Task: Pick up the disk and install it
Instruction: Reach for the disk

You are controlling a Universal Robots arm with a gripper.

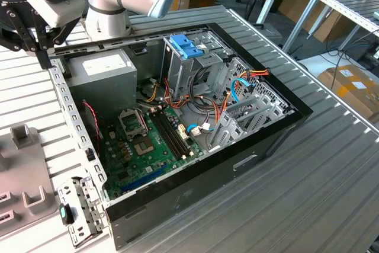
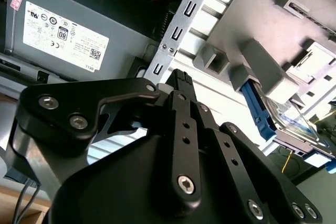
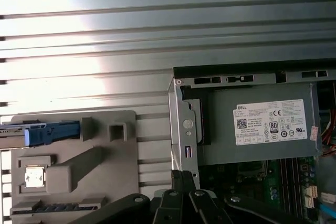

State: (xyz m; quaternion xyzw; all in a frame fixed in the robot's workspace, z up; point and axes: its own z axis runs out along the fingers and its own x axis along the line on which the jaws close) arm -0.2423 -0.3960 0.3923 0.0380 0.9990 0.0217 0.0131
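The disk (image 3: pixel 39 132) is a flat drive with a blue carrier rail. It lies in a slot of the grey fixture plate (image 3: pixel 73 192) beside the computer case. In the second wrist view the disk (image 2: pixel 286 121) shows its blue rail and a shiny face, held between grey blocks. My gripper (image 1: pixel 44 58) hangs above the case's rim near the power supply, apart from the disk. Its black fingers (image 2: pixel 181 80) stand together, shut on nothing. The gripper's tips (image 3: pixel 182 178) show over the case's edge in the first wrist view.
The open computer case (image 1: pixel 237 158) sits mid-table with a green motherboard (image 1: pixel 148 146), a grey power supply (image 1: pixel 103 69), loose cables, and a metal drive cage topped by a blue bracket (image 1: pixel 185 45). A perforated metal strip (image 1: pixel 71 117) lines its side on the exterior view's left. The table is ribbed metal (image 1: pixel 331 194).
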